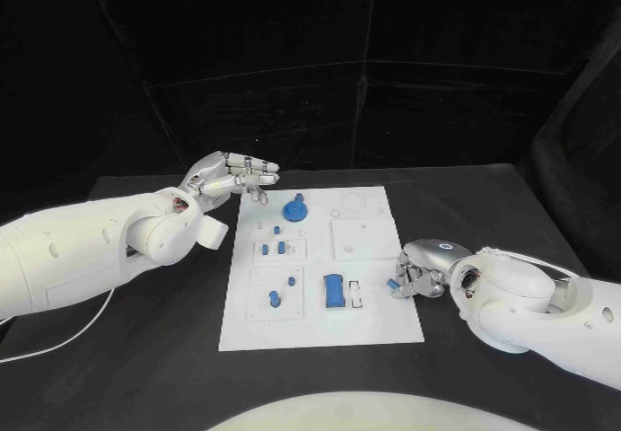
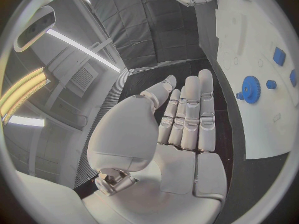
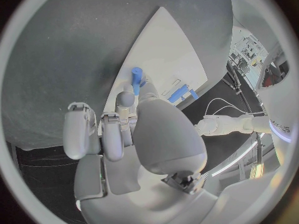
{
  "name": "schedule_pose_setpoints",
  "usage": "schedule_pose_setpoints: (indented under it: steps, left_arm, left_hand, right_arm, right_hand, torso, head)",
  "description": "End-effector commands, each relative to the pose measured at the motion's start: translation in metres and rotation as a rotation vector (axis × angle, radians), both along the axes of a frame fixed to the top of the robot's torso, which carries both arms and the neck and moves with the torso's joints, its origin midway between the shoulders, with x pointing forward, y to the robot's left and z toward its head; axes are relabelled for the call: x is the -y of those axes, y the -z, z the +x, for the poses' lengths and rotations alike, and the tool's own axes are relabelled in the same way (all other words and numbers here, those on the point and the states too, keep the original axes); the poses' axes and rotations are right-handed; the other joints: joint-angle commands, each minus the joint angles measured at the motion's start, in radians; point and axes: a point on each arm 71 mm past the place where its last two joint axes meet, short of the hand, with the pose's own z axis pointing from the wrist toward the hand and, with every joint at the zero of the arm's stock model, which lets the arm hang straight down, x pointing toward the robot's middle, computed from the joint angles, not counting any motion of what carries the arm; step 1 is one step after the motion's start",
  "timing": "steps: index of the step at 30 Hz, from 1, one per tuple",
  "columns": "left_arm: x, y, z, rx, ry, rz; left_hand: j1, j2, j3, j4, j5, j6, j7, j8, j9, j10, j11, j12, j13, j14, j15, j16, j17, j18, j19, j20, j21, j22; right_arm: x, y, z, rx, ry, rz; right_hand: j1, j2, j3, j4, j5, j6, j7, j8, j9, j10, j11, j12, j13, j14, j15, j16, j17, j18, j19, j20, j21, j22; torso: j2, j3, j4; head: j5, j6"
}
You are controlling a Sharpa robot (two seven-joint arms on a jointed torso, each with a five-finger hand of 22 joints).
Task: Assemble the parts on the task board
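Right hand [image 1: 416,277] sits at the right edge of the task board [image 1: 369,328], near side, and we see it pinching a small blue peg [image 1: 392,285] between fingertips. In the right wrist view the same peg [image 3: 136,79] sticks out past the fingers [image 3: 126,100], so the hold is on its lower half and the free end is exposed.

Left hand [image 1: 234,177] hovers off the board's far left corner, fingers straight and together, holding nothing; the left wrist view confirms a flat empty palm [image 2: 181,134].

On the board: blue gear [image 1: 296,212] at the far end, several small blue pieces in the left-hand column, and a longer blue block [image 1: 336,291] near the middle of the near half, just left of the held peg.

Our read on handling: the peg looks like rigid moulded plastic, very light, smooth enough to slip or rotate in a fingertip pinch. Not fragile. We'd keep the pinch low on the shaft so the tip stays free for insertion, and keep it upright; any tilt probably jams it at the hole. We can't tell from here which socket it belongs to.

The gear is best taken by its rim or centre hub, the block by its long sides.
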Motion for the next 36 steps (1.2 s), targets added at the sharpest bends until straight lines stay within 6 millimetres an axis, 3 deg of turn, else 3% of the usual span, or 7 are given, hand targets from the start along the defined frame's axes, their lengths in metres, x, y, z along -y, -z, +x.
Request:
schedule_pose_setpoints:
  steps: [1,6,10,16,23,31,36]
  left_arm:
    - [0.001,-0.002,0.0,0.006,0.008,-0.011]
    - [0.0,-0.002,0.0,0.005,0.007,-0.01]
    - [0.0,-0.002,0.0,0.005,0.007,-0.01]
    - [0.0,-0.001,0.0,0.004,0.008,-0.011]
    - [0.0,-0.001,0.0,0.003,0.009,-0.011]
    - [0.001,-0.001,0.0,0.003,0.01,-0.011]
    - [0.001,-0.001,0.0,0.002,0.011,-0.011]
  left_hand:
    - [0.004,0.007,-0.005,0.001,-0.002,0.0,0.004,0.007,-0.001,-0.006,-0.002,0.002,-0.002,-0.006,-0.001,-0.005,-0.001,0.013,-0.005,0.005,-0.006,-0.001]
    - [0.006,0.008,-0.005,0.0,-0.002,0.0,0.003,0.007,-0.001,-0.006,-0.003,0.004,-0.002,-0.006,-0.001,-0.004,-0.003,0.013,-0.004,0.005,-0.007,-0.002]
    - [0.006,0.008,-0.005,0.0,-0.002,0.0,0.003,0.007,-0.001,-0.006,-0.003,0.004,-0.002,-0.006,-0.001,-0.004,-0.003,0.013,-0.004,0.005,-0.007,-0.002]
    - [0.006,0.008,-0.005,0.0,-0.002,0.0,0.003,0.007,-0.001,-0.006,-0.003,0.004,-0.002,-0.006,-0.001,-0.004,-0.003,0.013,-0.004,0.005,-0.007,-0.002]
    - [0.007,0.008,-0.005,-0.001,-0.002,0.0,0.003,0.008,-0.001,-0.007,-0.003,0.004,-0.002,-0.006,-0.001,-0.004,-0.003,0.014,-0.004,0.004,-0.007,-0.002]
    - [0.007,0.008,-0.005,-0.001,-0.002,0.0,0.003,0.008,-0.001,-0.007,-0.003,0.004,-0.002,-0.006,-0.001,-0.004,-0.003,0.014,-0.004,0.004,-0.007,-0.002]
    - [0.007,0.008,-0.005,-0.001,-0.002,0.0,0.003,0.008,-0.001,-0.007,-0.003,0.004,-0.002,-0.006,-0.001,-0.004,-0.003,0.014,-0.004,0.004,-0.007,-0.002]
  right_arm:
    - [0.002,0.012,-0.004,-0.036,-0.018,-0.109]
    - [0.0,0.011,-0.004,-0.018,-0.017,-0.108]
    - [-0.001,0.008,-0.006,-0.01,0.0,-0.052]
    - [-0.003,0.002,-0.012,-0.035,0.035,0.133]
    - [-0.009,-0.006,-0.016,-0.027,0.058,0.265]
    - [-0.015,-0.007,-0.017,-0.042,0.081,0.32]
    - [-0.022,-0.005,-0.016,-0.06,0.095,0.333]
  right_hand:
    - [0.059,0.026,0.034,-0.032,-0.021,0.007,-0.004,-0.007,-0.009,-0.011,-0.002,-0.011,-0.006,0.104,-0.009,0.003,0.263,-0.004,-0.001,-0.009,-0.003,0.002]
    - [0.086,0.039,0.077,-0.05,-0.023,0.014,-0.004,-0.017,-0.016,-0.014,-0.002,-0.021,-0.011,0.104,-0.009,0.003,0.263,-0.005,0.0,-0.009,-0.003,0.003]
    - [0.039,0.042,0.096,-0.016,0.009,0.01,-0.004,-0.032,-0.025,-0.005,-0.002,-0.021,-0.011,0.104,-0.007,0.003,0.263,-0.005,0.002,-0.007,-0.002,0.005]
    - [-0.01,0.038,0.16,0.036,0.104,0.002,0.0,-0.063,-0.042,0.003,0.001,-0.013,-0.003,0.104,-0.006,0.003,0.263,-0.006,0.006,-0.007,0.001,0.012]
    - [-0.052,-0.01,0.224,0.073,0.106,0.019,0.001,-0.081,-0.053,0.01,0.004,-0.007,0.004,0.104,-0.004,0.003,0.263,-0.007,0.008,-0.004,0.003,0.016]
    - [-0.09,-0.042,0.263,0.101,0.115,0.038,-0.002,-0.089,-0.056,0.02,0.002,0.003,0.013,0.104,-0.004,0.003,0.263,-0.009,0.015,-0.004,0.009,0.028]
    - [-0.115,-0.064,0.275,0.112,0.16,0.05,-0.004,-0.091,-0.056,0.024,0.001,0.004,0.015,0.104,-0.005,0.003,0.263,-0.01,0.016,-0.005,0.01,0.03]
  torso:
    - [-0.001,-0.0001,0.0012]
    - [-0.001,0.0,0.0003]
    - [-0.001,0.0005,-0.0008]
    - [-0.001,-0.0004,0.0008]
    - [0.001,0.0009,0.0009]
    - [0.0,-0.0003,0.0004]
    - [0.0,-0.0001,0.0021]
  head:
    - [0.0,-0.001]
    - [0.001,-0.001]
    - [0.002,0.0]
    - [-0.001,0.001]
    - [0.001,0.001]
    - [0.003,-0.003]
    - [0.003,-0.005]
